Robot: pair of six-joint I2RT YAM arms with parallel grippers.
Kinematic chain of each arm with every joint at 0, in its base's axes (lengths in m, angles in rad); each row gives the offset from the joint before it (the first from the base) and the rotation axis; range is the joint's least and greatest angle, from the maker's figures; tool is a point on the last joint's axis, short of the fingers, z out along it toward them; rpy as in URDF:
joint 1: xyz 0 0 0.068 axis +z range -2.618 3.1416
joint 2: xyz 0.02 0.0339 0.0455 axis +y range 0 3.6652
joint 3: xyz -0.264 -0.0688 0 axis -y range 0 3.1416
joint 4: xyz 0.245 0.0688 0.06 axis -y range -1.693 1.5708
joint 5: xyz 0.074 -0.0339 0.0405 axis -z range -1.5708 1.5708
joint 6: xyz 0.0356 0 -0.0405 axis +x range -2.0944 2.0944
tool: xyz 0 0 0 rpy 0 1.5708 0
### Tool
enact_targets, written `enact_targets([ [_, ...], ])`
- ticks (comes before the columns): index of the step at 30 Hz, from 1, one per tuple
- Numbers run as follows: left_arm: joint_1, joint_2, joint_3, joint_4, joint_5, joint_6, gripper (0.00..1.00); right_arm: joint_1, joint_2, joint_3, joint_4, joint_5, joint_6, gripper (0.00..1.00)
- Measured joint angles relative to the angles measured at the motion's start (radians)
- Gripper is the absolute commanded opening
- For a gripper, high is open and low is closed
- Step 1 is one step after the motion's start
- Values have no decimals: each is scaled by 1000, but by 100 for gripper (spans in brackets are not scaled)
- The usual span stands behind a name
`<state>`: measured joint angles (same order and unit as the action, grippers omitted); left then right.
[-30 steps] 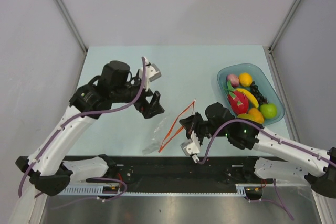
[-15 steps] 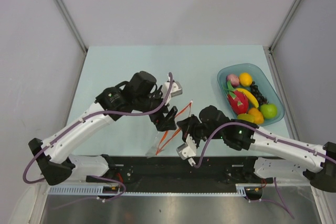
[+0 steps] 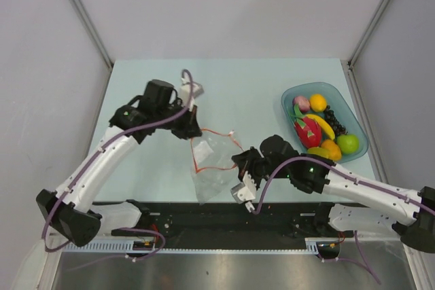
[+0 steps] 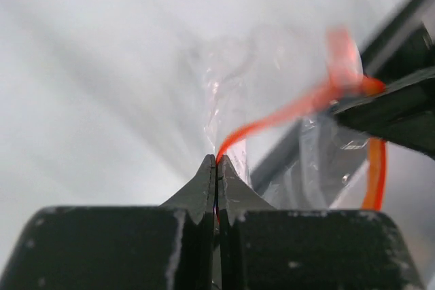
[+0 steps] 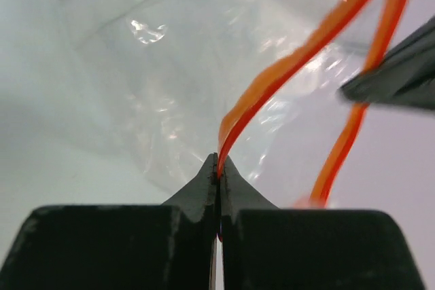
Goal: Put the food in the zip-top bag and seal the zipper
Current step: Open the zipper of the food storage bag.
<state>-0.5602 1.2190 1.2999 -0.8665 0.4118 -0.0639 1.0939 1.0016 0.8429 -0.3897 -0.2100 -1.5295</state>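
Two grippers share the zip-top bag (image 3: 212, 171), which sits around the middle of the table (image 3: 251, 83) toward its near edge, its mouth spread into an open loop between them. The left gripper (image 3: 192, 135) is at the far-left side of the mouth. In its wrist view we see the jaws pressed together with the zipper (image 4: 319, 96) caught at their tips, the orange-red strip curving away to the right. The right gripper (image 3: 239, 157) is at the right side of the mouth, and in its own wrist view its jaws are likewise closed tight, pinching the strip where it rises from between them. From above, the zipper shows as a thin orange-red outline running from one gripper across the far side to the other, and down the left edge. The clear, crinkled body of the bag reaches toward the near edge, and we cannot tell how much of it rests on the table. The food (image 3: 309, 132) is well apart from the bag, all of it in the teal bowl (image 3: 286, 110) at the right of the table. There we see a red piece with green leaves, a banana (image 3: 322, 126) just beside it, an orange fruit (image 3: 317, 102) at the far end and a green piece (image 3: 347, 143) at the near right.
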Motion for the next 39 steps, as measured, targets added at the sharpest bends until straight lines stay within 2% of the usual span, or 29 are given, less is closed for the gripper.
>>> enact_targets([
  [2, 107, -29, -27, 15, -3, -33, 0, -66, -9, -43, 12, -21, -29, 0],
  [4, 141, -64, -60, 20, 8, -55, 0, -130, -2, -80, 79, -54, -71, 4],
  [7, 139, -121, -119, 40, 9, -89, 0, -189, 14, -101, 122, -105, -124, 18],
  [8, 142, -134, -132, 46, 1, -100, 0, -207, 26, -101, 130, -113, -135, 29],
  [9, 145, -142, -142, 55, -8, -114, 0, -224, 40, -101, 136, -116, -145, 36],
  [11, 151, -156, -162, 74, -34, -149, 0, -253, 66, -101, 139, -121, -154, 45],
  [13, 150, -158, -172, 90, -71, -198, 0, -273, 79, -101, 140, -127, -156, 51],
  [14, 150, -158, -174, 98, -92, -220, 0, -278, 80, -101, 141, -129, -153, 77],
  [15, 148, -158, -174, 104, -114, -245, 0, -280, 76, -101, 141, -136, -145, 95],
  [18, 130, -158, -174, 138, -186, -304, 0, -283, 51, -96, 132, -153, -80, 100],
  [20, 100, -154, -174, 161, -242, -330, 0, -285, 21, -78, 110, -166, -6, 100],
  [26, -33, -74, -123, 208, -368, -335, 0, -382, -36, 108, -11, -206, 330, 100],
  [30, -137, -18, -84, 217, -473, -303, 0, -554, -47, 220, -52, -261, 671, 100],
  [34, -207, 21, -42, 227, -542, -285, 0, -734, 61, 355, -77, -376, 1150, 95],
  [36, -226, 53, -9, 229, -569, -279, 0, -763, 131, 374, -63, -427, 1386, 95],
  [39, -238, 110, 58, 225, -605, -271, 0, -758, 187, 337, -34, -468, 1637, 94],
])
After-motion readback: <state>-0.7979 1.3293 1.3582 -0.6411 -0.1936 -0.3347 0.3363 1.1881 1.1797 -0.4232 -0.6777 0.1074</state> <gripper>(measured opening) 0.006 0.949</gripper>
